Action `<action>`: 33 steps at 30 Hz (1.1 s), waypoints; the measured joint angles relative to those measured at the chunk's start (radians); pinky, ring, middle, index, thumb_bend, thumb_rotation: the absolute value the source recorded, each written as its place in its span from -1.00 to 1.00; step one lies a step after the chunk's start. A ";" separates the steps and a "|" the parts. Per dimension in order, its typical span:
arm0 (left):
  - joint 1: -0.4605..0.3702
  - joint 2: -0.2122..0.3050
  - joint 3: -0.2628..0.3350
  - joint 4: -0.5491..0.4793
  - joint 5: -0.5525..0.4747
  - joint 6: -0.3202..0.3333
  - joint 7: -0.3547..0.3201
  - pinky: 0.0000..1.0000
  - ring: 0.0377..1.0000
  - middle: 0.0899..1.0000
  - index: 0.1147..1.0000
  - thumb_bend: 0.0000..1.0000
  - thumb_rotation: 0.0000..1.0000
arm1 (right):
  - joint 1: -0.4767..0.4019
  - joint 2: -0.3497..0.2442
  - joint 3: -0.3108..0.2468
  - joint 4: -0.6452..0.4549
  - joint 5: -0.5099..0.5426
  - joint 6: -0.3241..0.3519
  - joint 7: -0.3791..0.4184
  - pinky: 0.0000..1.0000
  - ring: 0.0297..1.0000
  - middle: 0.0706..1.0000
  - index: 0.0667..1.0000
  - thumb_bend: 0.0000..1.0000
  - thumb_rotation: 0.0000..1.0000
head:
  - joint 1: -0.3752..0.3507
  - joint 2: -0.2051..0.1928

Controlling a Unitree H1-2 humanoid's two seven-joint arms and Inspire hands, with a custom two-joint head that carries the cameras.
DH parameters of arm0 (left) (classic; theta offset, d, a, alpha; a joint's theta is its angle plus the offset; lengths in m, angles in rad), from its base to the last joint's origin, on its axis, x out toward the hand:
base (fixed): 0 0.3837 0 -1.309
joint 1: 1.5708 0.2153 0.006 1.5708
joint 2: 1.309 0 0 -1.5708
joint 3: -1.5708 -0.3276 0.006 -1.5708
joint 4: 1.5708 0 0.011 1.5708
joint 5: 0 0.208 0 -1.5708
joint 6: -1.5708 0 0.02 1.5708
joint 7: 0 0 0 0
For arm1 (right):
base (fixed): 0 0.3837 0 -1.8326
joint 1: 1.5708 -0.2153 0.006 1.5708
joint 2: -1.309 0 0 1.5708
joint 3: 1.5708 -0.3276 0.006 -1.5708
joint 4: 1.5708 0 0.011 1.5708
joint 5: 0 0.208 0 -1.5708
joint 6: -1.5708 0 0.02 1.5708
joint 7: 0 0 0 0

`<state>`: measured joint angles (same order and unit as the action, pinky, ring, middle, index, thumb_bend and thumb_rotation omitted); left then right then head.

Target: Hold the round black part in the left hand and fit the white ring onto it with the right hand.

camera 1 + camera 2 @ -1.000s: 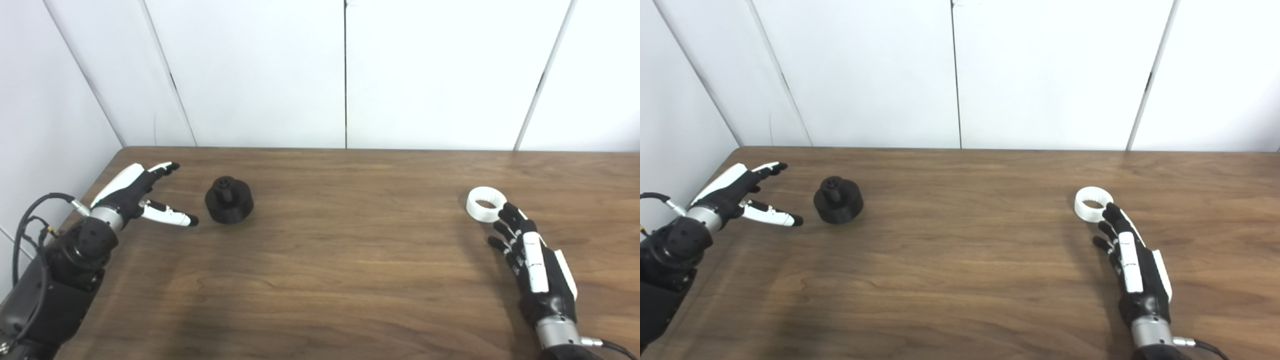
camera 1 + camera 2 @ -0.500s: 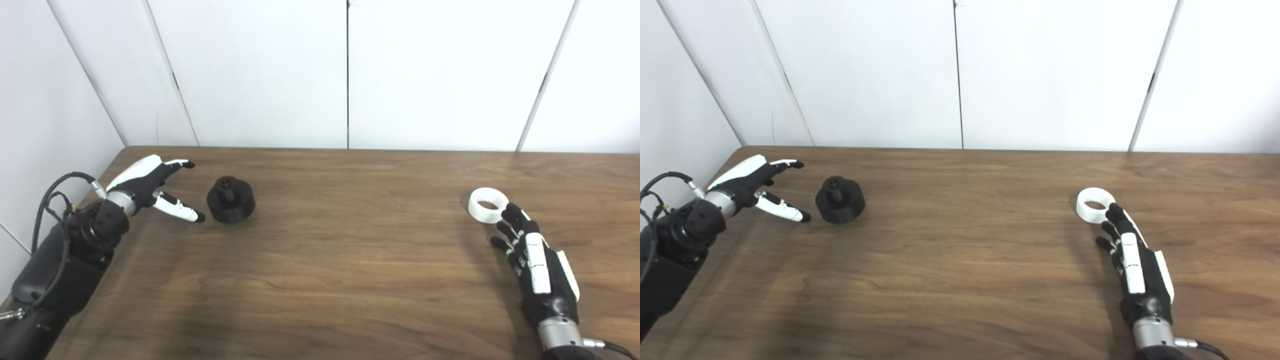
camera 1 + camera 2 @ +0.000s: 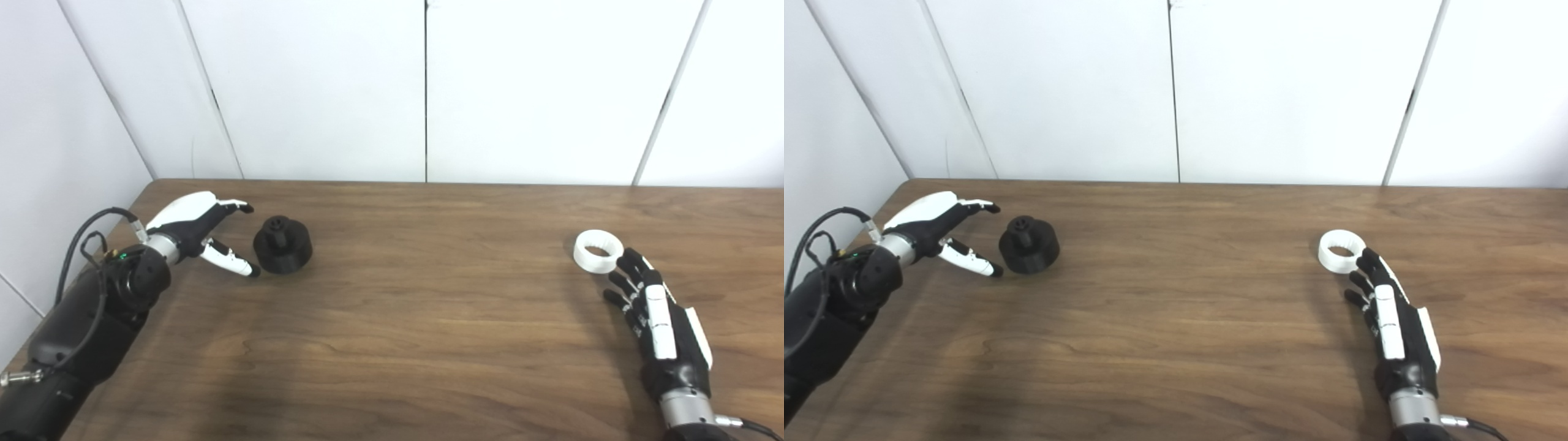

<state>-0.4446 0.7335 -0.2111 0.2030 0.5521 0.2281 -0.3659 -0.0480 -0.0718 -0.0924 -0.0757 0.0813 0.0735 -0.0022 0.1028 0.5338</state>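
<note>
Now, step in hand: you are reaching for the first grasp; nothing is lifted yet, so by my reading the task has barely begun.
Round black part (image 3: 282, 244): it sits flat on the table (image 3: 416, 318) at the left, with its narrow stub pointing up.
Left hand (image 3: 195, 231): it is spread and holds nothing; the thumb tip lies just beside the part's near-left wall, and the fingers (image 3: 236, 205) reach out above and behind it, apart from it.
How to close: bring the hand a little further in so the wide body sits between thumb and fingers, then squeeze on the side wall, low down. Keep off the stub, since the ring probably has to pass over it.
Risk: a light part like this is likely to skate away if the thumb arrives first; close both sides together.
White ring (image 3: 598, 250): it lies flat on the table at the right, hole up.
Right hand (image 3: 658, 321): it is held stretched out above the table, fingers apart and empty, fingertips right at the ring's near edge; whether they touch it you cannot tell.
Advice for it: hold it there until the left grip looks firm.
</note>
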 measured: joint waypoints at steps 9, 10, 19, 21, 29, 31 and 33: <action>-0.017 -0.040 -0.025 0.021 0.031 0.020 -0.010 0.95 1.00 0.91 0.73 1.00 -0.37 | 0.001 0.007 0.001 -0.003 -0.012 0.000 -0.006 0.73 0.82 0.83 0.81 0.13 0.92 | -0.012 0.002; -0.020 -0.041 -0.025 0.027 0.033 0.019 -0.010 0.94 1.00 0.91 0.74 1.00 -0.36 | 0.002 0.007 0.001 -0.004 -0.013 0.000 -0.007 0.74 0.82 0.83 0.82 0.13 0.92 | -0.012 0.002; -0.036 -0.061 -0.032 0.048 0.036 0.012 -0.011 0.92 1.00 0.91 0.74 1.00 -0.43 | 0.006 0.007 0.001 -0.009 -0.014 -0.001 -0.007 0.75 0.81 0.83 0.82 0.13 0.93 | -0.028 0.005; -0.039 -0.067 -0.034 0.063 0.036 0.011 -0.011 0.92 1.00 0.91 0.73 1.00 -0.43 | 0.012 0.009 0.002 -0.016 -0.014 -0.001 -0.008 0.75 0.82 0.84 0.82 0.13 0.92 | -0.029 0.005; -0.042 -0.083 -0.048 0.077 0.043 0.009 -0.012 0.88 1.00 0.88 0.66 1.00 -0.42 | 0.020 0.010 0.000 -0.024 -0.013 0.000 -0.008 0.74 0.81 0.83 0.82 0.15 0.91 | -0.029 0.006; -0.048 -0.084 -0.049 0.089 0.043 0.004 -0.012 0.88 1.00 0.88 0.64 1.00 -0.44 | 0.020 0.009 0.000 -0.024 -0.011 0.000 -0.008 0.75 0.81 0.84 0.82 0.13 0.92 | -0.031 0.006; -0.051 -0.086 -0.049 0.094 0.042 0.003 -0.011 0.88 1.00 0.86 0.60 1.00 -0.47 | 0.021 0.009 -0.001 -0.024 -0.008 0.000 -0.007 0.76 0.81 0.84 0.83 0.13 0.92 | -0.031 0.008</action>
<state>-0.4958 0.6476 -0.2598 0.2966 0.5944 0.2314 -0.3774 -0.0275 -0.0629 -0.0938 -0.1000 0.0730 0.0738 -0.0096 0.0721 0.5415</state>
